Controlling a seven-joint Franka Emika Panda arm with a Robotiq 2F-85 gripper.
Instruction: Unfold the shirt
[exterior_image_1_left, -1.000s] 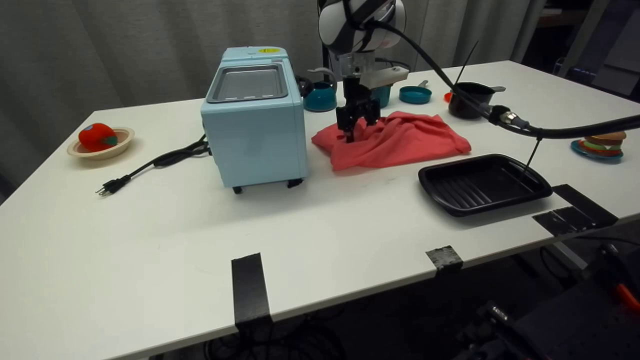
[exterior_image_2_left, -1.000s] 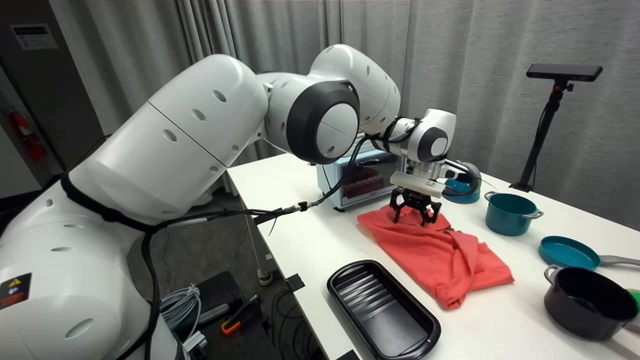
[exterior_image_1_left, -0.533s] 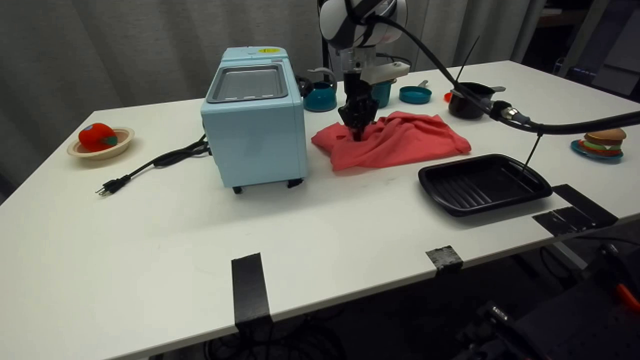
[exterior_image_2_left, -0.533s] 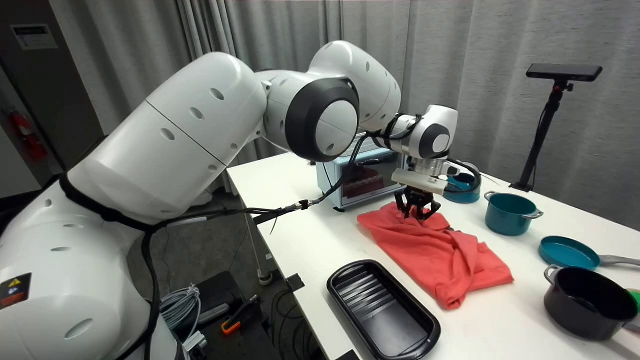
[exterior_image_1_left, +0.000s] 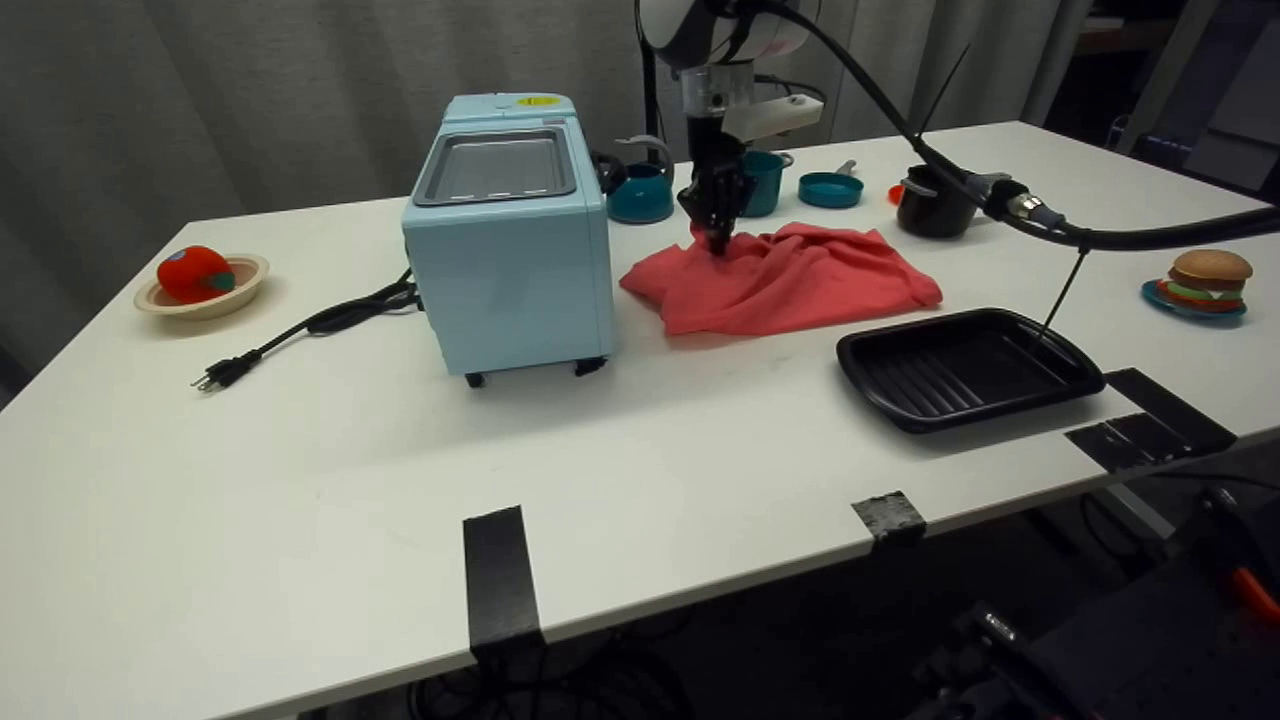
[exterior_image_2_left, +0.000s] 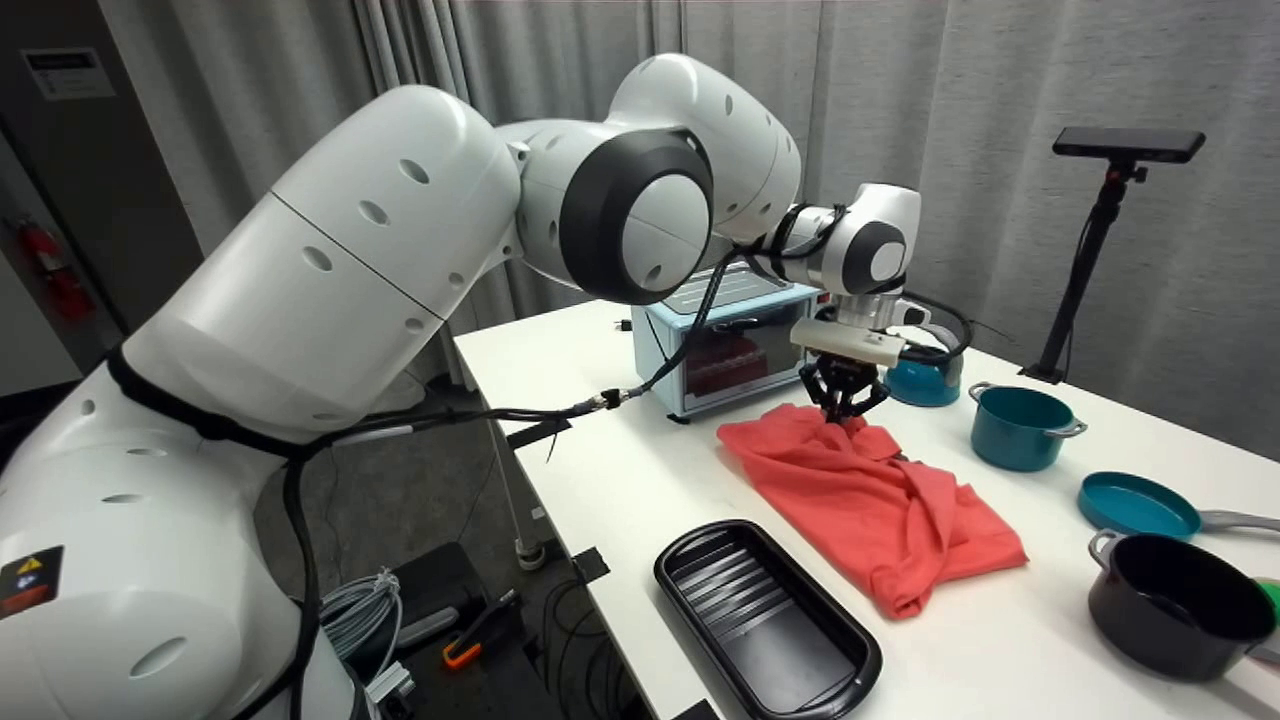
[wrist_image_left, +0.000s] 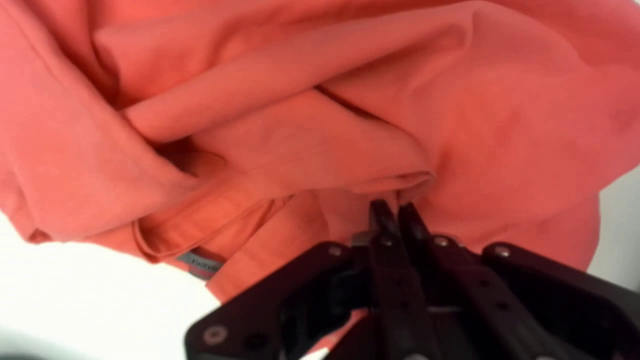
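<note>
The coral-red shirt (exterior_image_2_left: 870, 510) lies bunched and creased on the white desk (exterior_image_1_left: 340, 480), right of centre in an exterior view, its long side slanting toward the lower right of the frame. The 2 dark fingers (wrist_image_left: 397, 285) point down into the shirt's upper end. In the wrist view they come in from the lower right and stand narrow, tips nearly together, with a pinch of the shirt between them. In both exterior views the shirt rises to a small peak at the tips; the rest of it lies on the desk. Folds fill the top and middle of the wrist view, and at lower left a grey label (wrist_image_left: 200, 264) shows, its print too blurred to read.

The white arm (exterior_image_2_left: 350, 240) reaches from lower left to right of centre. A light-blue toaster oven (exterior_image_1_left: 510, 290) stands just left of the shirt, its cord (exterior_image_1_left: 345, 315) trailing left. At upper left, a beige bowl (exterior_image_1_left: 200, 312) holds a red tomato (exterior_image_1_left: 190, 275). A black baking pan (exterior_image_2_left: 770, 620) sits at lower centre, near the shirt. Toward the right are a kettle (exterior_image_2_left: 918, 388), a teal pot (exterior_image_2_left: 1020, 430), a frying pan (exterior_image_2_left: 1135, 505) and a black pot (exterior_image_2_left: 1175, 625).
</note>
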